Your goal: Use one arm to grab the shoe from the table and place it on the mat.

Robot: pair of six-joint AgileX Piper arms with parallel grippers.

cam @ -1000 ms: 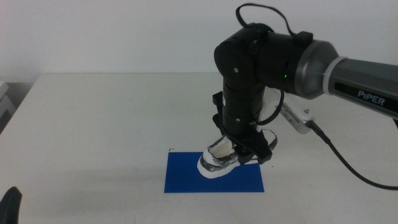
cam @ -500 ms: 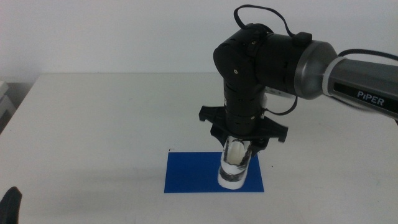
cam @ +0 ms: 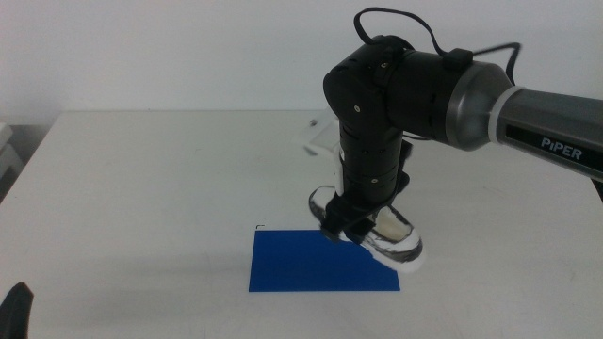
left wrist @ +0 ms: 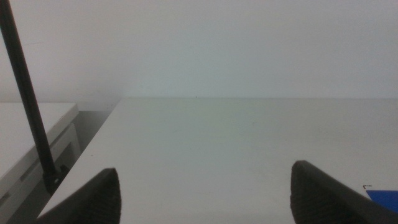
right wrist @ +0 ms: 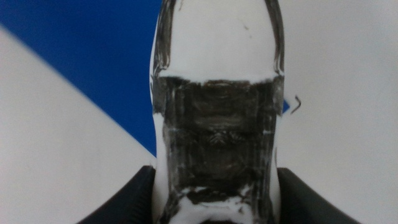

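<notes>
You see the right hand (cam: 347, 224) clenched on the shoe (cam: 388, 234), which sits over the mat's (cam: 301, 264) right far corner (partly past its edge) on the desk (cam: 141, 188). The left hand (left wrist: 205, 193) waits spread wide near the desk's edge.

A: Looks like a robot lab or test room. Plain off-white bench (cam: 141, 188), bare white wall (cam: 188, 47) behind.

B: Agreed. Black arm (cam: 396, 104) marked "PiPER", loose cables, blue mat (cam: 292, 268) with corner marks. Nothing domestic in view.
</notes>
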